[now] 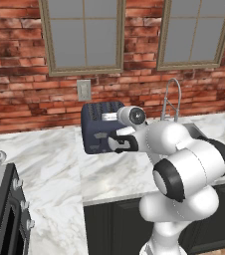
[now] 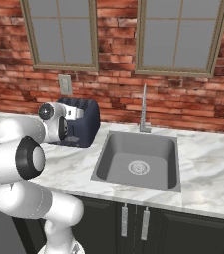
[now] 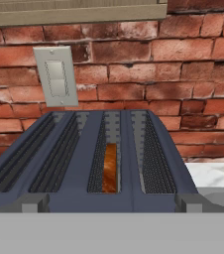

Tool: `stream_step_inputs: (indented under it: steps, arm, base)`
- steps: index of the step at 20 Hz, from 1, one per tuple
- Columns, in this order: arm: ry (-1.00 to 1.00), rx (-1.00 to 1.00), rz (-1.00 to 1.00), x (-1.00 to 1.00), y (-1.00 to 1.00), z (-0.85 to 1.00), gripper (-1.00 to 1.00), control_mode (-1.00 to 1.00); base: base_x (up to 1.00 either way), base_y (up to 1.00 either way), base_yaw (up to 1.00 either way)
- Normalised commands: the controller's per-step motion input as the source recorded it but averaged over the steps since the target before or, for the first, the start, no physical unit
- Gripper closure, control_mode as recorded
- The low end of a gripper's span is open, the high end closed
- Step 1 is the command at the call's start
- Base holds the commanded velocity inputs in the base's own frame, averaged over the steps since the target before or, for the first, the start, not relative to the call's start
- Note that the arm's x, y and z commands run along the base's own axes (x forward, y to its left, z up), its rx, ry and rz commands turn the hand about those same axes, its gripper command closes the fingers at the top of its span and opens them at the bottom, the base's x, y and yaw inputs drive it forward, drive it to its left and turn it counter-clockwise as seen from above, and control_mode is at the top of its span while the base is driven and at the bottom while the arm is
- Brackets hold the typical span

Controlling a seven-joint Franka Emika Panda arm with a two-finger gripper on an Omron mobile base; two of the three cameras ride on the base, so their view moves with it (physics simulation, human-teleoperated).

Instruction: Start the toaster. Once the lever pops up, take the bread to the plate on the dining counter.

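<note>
Toaster (image 3: 109,163) holds bread (image 3: 110,174), wall switch (image 3: 57,77) behind.

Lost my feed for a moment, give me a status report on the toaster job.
Hand open, empty, up against toaster front. Bread sits in third slot from left. Nothing blocking; sink off to the right.

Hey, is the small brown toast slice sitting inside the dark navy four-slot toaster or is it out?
Inside. The brown toast slice stands on edge, down in the third slot from the left of the navy four-slot toaster.
</note>
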Motion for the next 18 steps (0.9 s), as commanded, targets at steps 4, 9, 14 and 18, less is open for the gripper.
stream_step_inputs:
  steps: [4,9,14,18]
  arm:
    - [0.00,0.00,0.00,0.00,0.00,0.00,-1.00,-1.00]
    - [0.00,0.00,0.00,0.00,0.00,0.00,-1.00,-1.00]
    - [0.00,0.00,0.00,0.00,0.00,0.00,-1.00,-1.00]
    - [0.00,0.00,0.00,0.00,0.00,0.00,-1.00,-1.00]
  base:
    - [0.00,0.00,0.00]
    - [0.00,0.00,0.00]
    - [0.00,0.00,0.00]
    - [0.00,0.00,0.00]
